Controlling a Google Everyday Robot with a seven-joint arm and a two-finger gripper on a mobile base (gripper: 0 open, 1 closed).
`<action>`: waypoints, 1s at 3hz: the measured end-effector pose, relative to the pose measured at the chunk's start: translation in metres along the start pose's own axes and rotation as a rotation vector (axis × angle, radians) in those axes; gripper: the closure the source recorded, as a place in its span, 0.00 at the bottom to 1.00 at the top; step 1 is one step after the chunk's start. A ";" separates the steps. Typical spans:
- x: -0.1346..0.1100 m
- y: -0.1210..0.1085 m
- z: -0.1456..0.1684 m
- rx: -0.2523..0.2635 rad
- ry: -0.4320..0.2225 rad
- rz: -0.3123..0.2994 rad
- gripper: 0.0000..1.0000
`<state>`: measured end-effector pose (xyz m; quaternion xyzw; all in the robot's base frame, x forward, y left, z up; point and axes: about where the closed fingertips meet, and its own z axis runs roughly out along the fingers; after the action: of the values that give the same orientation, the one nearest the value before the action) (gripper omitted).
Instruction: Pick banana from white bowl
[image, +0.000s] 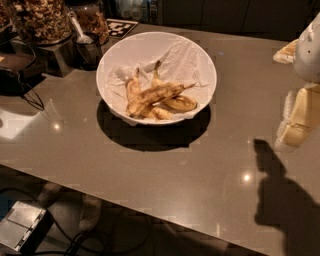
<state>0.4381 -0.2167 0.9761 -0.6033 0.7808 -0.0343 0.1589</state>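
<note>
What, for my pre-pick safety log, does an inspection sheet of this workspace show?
Surface: glossy grey countertop, lamp glints.
Job's things: banana lying across shorter bananas in paper-lined white bowl.
Clutter: dark cup with spoon, food jars, tag marker behind bowl.
Gripper: gripper at right edge, over countertop, apart from bowl.
Cables: black cable at left on countertop; more on floor.
Surroundings: grey box on floor, dark cabinets behind.

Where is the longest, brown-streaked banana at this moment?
The banana lies in the white bowl, upper centre of the camera view, across shorter bananas; the tool hangs at the right edge, apart.
</note>
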 end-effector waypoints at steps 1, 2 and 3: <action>0.000 0.000 0.000 0.000 0.000 0.000 0.00; -0.009 -0.005 -0.003 0.003 -0.001 -0.030 0.00; -0.032 -0.023 0.004 -0.026 0.033 -0.096 0.00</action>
<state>0.4680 -0.1922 0.9844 -0.6416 0.7537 -0.0416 0.1364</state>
